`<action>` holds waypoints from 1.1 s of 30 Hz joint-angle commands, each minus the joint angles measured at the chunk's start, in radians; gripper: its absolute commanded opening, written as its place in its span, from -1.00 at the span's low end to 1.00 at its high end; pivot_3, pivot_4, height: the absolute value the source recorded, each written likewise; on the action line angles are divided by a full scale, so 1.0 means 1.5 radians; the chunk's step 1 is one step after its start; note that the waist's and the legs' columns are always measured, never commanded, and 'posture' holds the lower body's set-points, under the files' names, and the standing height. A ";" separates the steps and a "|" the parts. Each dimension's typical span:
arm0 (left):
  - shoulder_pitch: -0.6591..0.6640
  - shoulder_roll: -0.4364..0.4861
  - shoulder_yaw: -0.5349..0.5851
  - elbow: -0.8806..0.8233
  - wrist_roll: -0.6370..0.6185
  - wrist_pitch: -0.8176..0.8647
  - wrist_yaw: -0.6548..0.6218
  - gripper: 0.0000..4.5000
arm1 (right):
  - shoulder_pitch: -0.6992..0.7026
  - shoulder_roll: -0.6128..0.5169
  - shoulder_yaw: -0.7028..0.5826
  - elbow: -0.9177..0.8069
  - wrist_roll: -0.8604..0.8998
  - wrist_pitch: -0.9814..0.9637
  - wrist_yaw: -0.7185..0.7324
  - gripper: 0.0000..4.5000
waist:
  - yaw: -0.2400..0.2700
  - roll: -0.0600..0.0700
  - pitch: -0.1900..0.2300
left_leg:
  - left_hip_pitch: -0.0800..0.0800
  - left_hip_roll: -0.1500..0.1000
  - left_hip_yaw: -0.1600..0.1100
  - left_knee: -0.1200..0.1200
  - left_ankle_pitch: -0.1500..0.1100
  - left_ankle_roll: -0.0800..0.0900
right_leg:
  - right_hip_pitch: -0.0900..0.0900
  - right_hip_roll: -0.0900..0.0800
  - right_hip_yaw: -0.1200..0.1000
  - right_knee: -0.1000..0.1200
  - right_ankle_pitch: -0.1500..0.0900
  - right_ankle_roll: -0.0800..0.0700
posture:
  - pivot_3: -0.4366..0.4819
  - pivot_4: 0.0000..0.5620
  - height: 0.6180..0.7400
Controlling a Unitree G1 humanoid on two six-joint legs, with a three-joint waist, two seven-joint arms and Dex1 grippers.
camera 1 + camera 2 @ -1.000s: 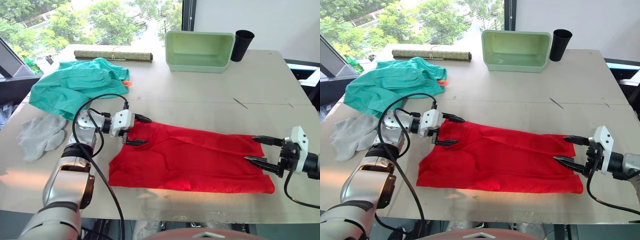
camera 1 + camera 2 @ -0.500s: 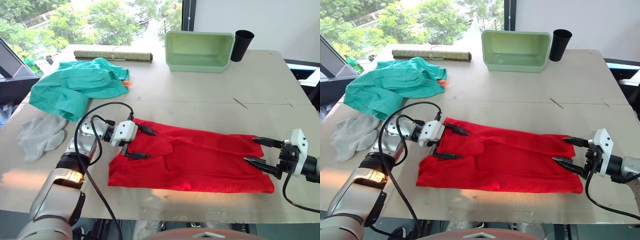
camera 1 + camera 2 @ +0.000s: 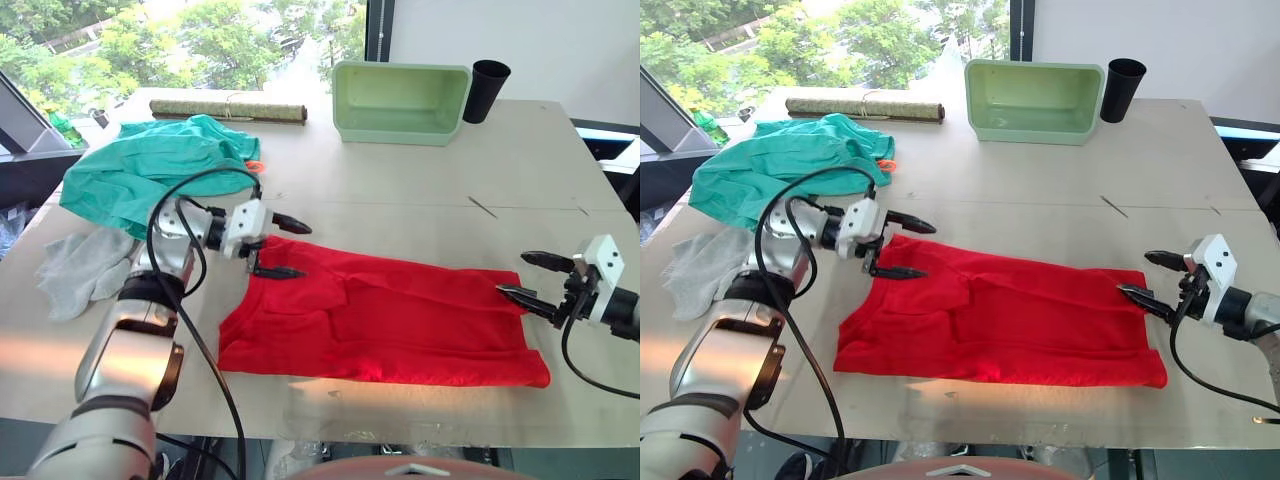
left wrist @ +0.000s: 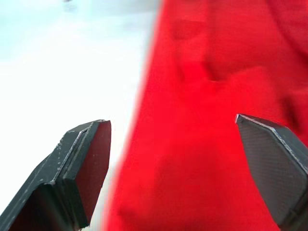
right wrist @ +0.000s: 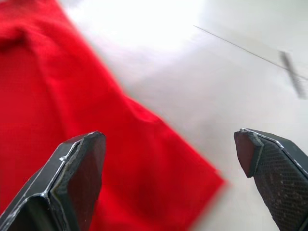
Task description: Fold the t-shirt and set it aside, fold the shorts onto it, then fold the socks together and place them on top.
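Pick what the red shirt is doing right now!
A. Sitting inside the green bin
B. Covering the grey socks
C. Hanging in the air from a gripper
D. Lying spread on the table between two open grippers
D: the shirt lies flat on the table, with the left gripper and right gripper open at its ends, holding nothing.
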 commanded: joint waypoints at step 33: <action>-0.001 0.037 0.031 0.144 0.192 -0.074 0.027 -0.98 | -0.417 0.092 0.201 0.427 -0.243 -0.109 -0.070 -1.00 | -0.011 0.002 0.001 | 0.001 0.001 0.004 0.000 0.000 0.000 | -0.001 0.000 0.003 0.003 0.000 -0.001 | -0.05 -0.47 0.92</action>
